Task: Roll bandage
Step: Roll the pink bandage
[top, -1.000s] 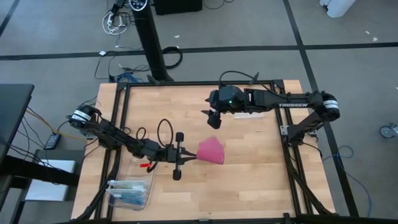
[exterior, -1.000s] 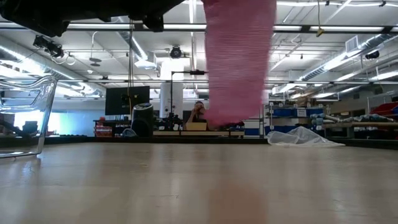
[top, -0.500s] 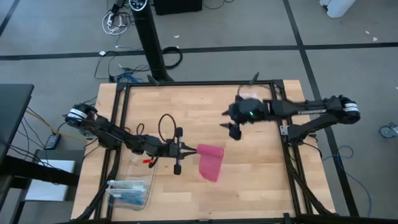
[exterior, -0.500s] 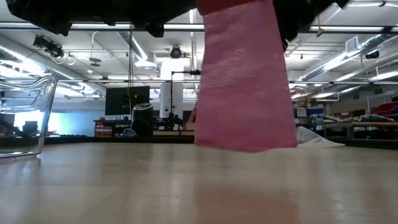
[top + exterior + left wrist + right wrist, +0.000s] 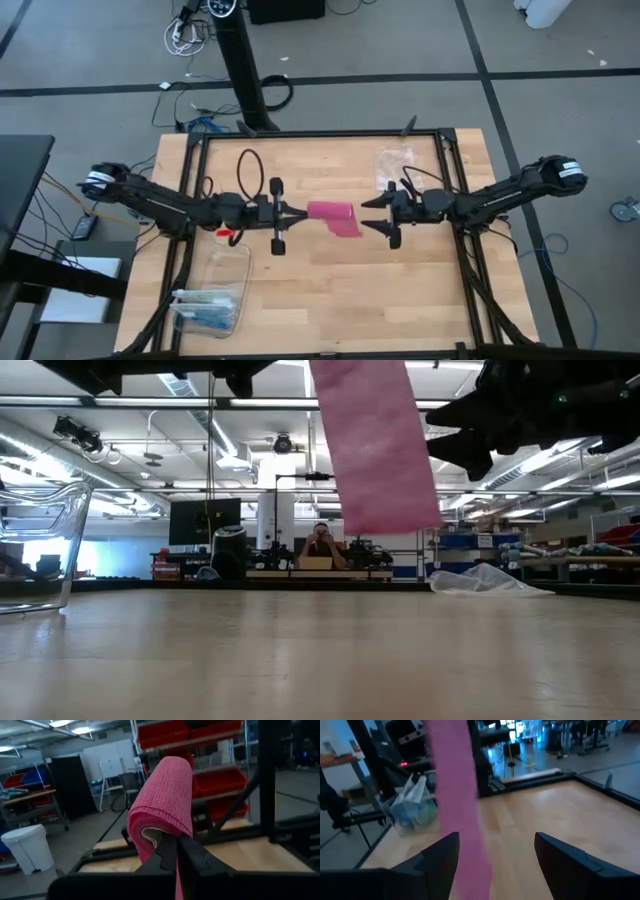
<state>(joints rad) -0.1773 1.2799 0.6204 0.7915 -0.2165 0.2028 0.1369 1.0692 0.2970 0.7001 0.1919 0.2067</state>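
Magenta-pink stretch fabric: the bandage (image 5: 334, 217), partly wound into a roll, raised above the middle of the table (image 5: 330, 300), its loose end hanging free and clear of the wood in the low view (image 5: 375, 445). The wrist view of the left arm shows the rolled part (image 5: 162, 805) with a pale core, pinched at its edge.

Left gripper (image 5: 298, 213): at 9 o'clock of the bandage, fingers pressed together on the roll's end, arm reaching in from the table's 9 o'clock side.

Right gripper (image 5: 372, 216): at 3 o'clock of the bandage, just beside its free end, fingers (image 5: 440, 857) spread wide and holding nothing; the pink strip (image 5: 457, 815) hangs ahead of them, apart from both.

Clear plastic box (image 5: 212, 298) with blue contents: on the table toward 7 o'clock, well apart from the bandage.

Clear plastic bag (image 5: 393, 165): on the table toward 1 o'clock, near the right arm.

Person (image 5: 320, 545): seated in the room beyond the table, seen in the low view.
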